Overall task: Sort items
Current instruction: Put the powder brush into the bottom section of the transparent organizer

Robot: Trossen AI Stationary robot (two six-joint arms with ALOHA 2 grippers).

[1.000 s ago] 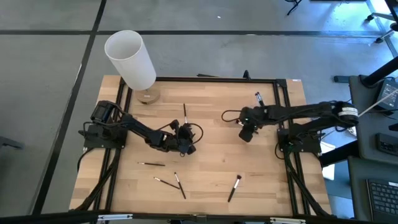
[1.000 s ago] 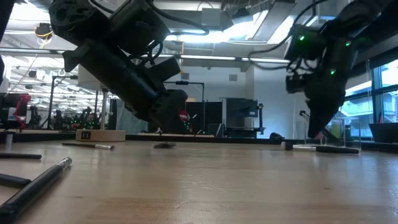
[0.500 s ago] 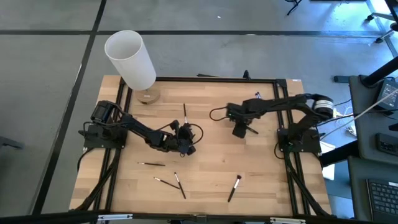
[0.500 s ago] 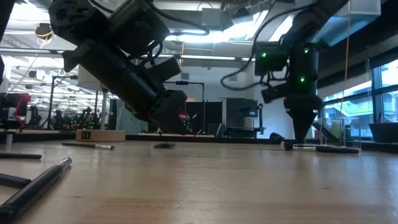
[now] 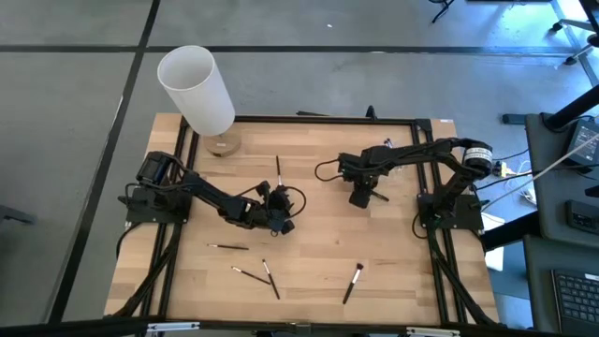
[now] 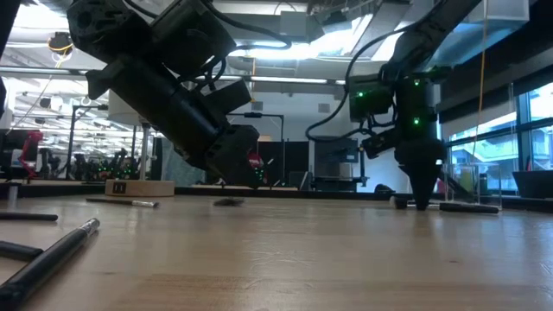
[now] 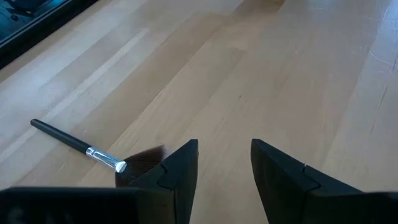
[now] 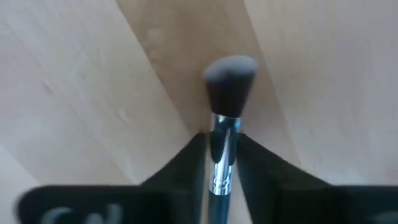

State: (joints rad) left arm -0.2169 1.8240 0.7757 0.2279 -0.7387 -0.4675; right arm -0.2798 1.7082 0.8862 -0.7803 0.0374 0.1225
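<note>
My right gripper (image 5: 360,196) points down at the table's right middle, shut on a makeup brush (image 8: 222,146) with a dark handle, silver ferrule and grey tuft (image 8: 231,76). In the low view its tips (image 6: 421,201) reach the tabletop. My left gripper (image 5: 284,215) hovers open near the table's middle. A fan-tufted brush (image 7: 93,151) lies flat on the wood beside one of its fingers, untouched. Other brushes stand in a clear cup at the far right or lie flat: one left of centre (image 5: 227,247), a crossed pair (image 5: 265,274) and one (image 5: 353,282) near the near edge. My right gripper pinches the brush at its silver ferrule (image 8: 219,163), between the two fingers (image 8: 194,167). The fingers come from above, pointing down, and lie across the brush. The tuft sticks out past them, close to the wood. I cannot tell whether the brush rests on the table.
A tall white cylinder (image 5: 197,89) stands on a round wooden base (image 5: 223,145) at the table's far left corner. A dark frame (image 5: 328,120) runs along the table's edges. Bare wood (image 5: 318,243) lies between the two grippers and the near brushes.
My right gripper has tipped to point straight down and come down until its tips reach the tabletop. My left arm has kept still.
</note>
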